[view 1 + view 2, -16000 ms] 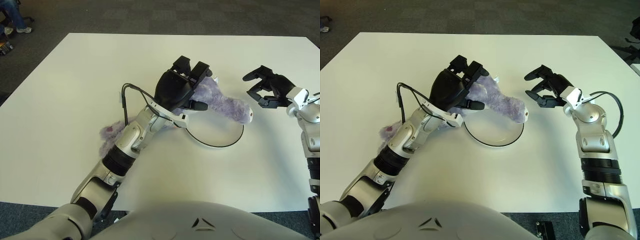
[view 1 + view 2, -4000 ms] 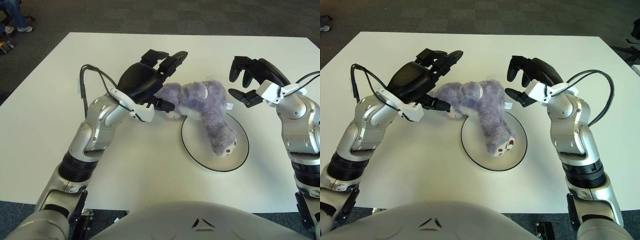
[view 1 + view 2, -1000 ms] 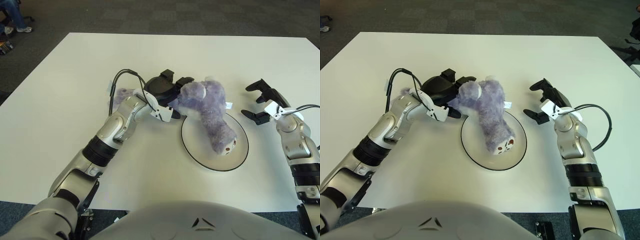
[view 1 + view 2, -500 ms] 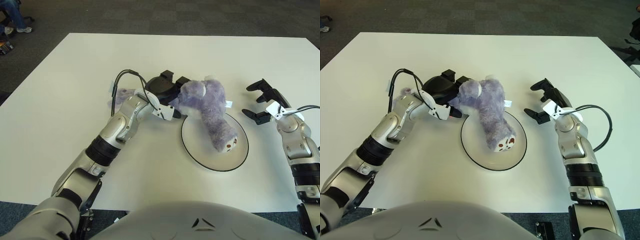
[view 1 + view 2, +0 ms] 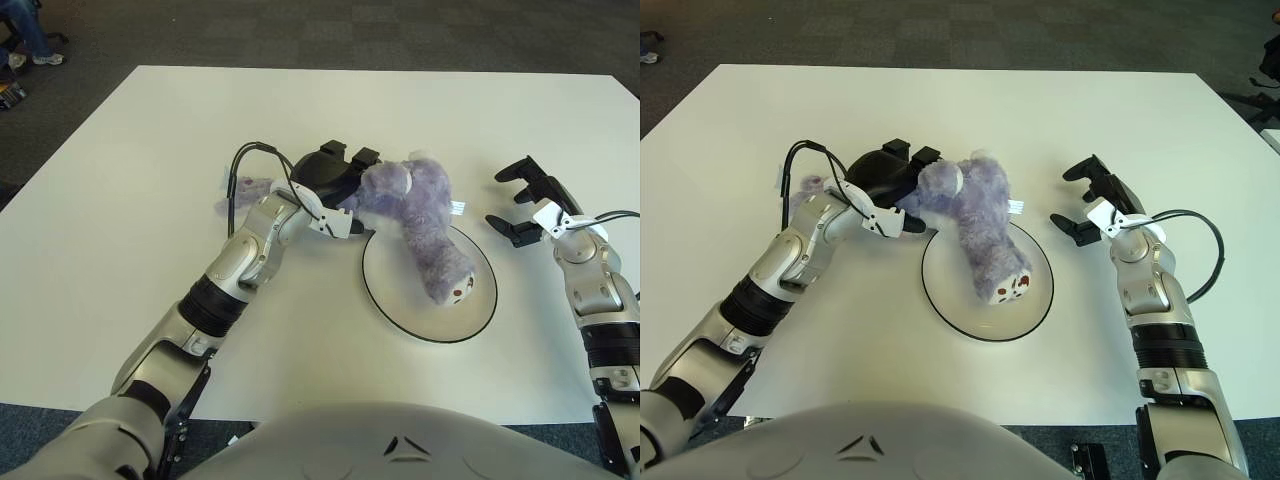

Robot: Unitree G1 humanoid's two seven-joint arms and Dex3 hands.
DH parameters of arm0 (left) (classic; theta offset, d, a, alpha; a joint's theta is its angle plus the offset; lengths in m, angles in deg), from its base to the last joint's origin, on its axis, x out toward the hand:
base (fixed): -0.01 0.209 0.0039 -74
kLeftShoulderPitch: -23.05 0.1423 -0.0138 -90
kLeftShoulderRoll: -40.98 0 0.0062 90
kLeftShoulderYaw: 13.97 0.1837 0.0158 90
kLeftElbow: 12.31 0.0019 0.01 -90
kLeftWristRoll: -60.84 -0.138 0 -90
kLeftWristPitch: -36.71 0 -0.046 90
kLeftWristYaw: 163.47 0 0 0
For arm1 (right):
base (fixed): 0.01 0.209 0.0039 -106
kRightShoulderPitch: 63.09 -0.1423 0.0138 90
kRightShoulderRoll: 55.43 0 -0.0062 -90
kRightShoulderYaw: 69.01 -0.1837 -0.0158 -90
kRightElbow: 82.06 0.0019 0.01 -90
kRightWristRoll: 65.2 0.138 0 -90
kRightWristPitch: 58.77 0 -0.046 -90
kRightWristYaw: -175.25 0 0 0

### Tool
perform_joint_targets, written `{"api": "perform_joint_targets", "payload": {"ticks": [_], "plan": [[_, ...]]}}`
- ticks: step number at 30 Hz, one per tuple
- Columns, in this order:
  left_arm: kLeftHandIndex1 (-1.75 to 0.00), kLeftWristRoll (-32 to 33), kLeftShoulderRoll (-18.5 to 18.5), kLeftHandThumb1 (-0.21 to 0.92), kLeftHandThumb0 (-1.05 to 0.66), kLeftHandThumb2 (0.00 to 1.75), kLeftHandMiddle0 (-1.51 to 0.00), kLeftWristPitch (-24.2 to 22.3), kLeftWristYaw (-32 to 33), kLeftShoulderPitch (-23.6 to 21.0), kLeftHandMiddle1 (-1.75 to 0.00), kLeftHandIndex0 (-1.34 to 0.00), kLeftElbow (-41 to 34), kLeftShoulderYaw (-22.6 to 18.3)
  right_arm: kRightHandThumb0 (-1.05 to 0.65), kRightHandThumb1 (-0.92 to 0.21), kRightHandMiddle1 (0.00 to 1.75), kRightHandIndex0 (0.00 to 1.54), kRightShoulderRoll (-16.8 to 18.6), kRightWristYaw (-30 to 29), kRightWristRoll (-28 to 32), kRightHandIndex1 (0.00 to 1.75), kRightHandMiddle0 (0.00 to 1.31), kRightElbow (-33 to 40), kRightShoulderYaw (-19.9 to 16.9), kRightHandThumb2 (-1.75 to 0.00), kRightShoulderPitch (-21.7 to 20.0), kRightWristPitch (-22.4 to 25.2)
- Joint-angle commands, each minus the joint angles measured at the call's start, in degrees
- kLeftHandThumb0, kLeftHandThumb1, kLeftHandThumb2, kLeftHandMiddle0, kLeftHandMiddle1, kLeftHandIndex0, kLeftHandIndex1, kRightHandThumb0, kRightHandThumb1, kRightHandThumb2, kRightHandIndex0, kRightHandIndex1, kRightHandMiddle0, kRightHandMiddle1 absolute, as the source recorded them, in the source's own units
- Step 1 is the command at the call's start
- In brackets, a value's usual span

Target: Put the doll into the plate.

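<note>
Fingers (image 5: 362,157) of left hand (image 5: 335,180) close on doll (image 5: 415,215), half over plate (image 5: 400,315).

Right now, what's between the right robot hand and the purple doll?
Only bare white table separates the right robot hand from the purple doll, clearest in the right eye view.

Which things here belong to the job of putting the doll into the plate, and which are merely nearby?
Belonging to the job:
- purple doll, lying partly over the plate
- plate
- left hand, closing around the doll's middle
- right hand, open, right of the plate

Merely nearby:
- white table
- grey carpet
- person's feet, far left corner
</note>
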Motion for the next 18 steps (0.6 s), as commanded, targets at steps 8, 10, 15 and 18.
{"api": "perform_joint_targets", "payload": {"ticks": [8, 10, 15, 18], "plan": [[-1.71, -1.37, -0.73, 0.41, 0.06, 1.2, -0.44, -0.91, 4.92, 1.57, -1.75, -0.36, 0.46, 0.44, -0.19, -0.15, 1.45, 0.11, 0.41, 1.66, 1.07, 1.47, 0.0, -2.77, 0.73, -1.28, 1.67, 0.1], [-1.64, -1.48, -0.8, 0.38, 0.02, 1.22, -0.5, -0.89, 5.76, 1.71, -1.75, -0.43, 0.4, 0.47, -0.19, -0.15, 1.46, 0.1, 0.43, 1.69, 1.19, 1.48, 0.0, -2.85, 0.66, -1.28, 1.7, 0.07], [-1.51, -1.92, -0.8, 0.3, 0.0, 1.27, -0.63, -0.69, 7.82, 1.94, -1.75, -0.54, 0.48, 0.63, -0.18, -0.15, 1.47, 0.1, 0.57, 1.7, 1.61, 1.51, 0.0, -3.01, 0.44, -1.29, 1.71, 0.21], [-1.48, -2.39, -0.69, 0.25, -0.01, 1.32, -0.67, -0.51, 9.06, 1.94, -1.75, -0.59, 0.66, 0.8, -0.16, -0.15, 1.47, 0.1, 0.72, 1.72, 2.04, 1.51, 0.0, -2.95, 0.35, -1.3, 1.63, 0.69]]}}
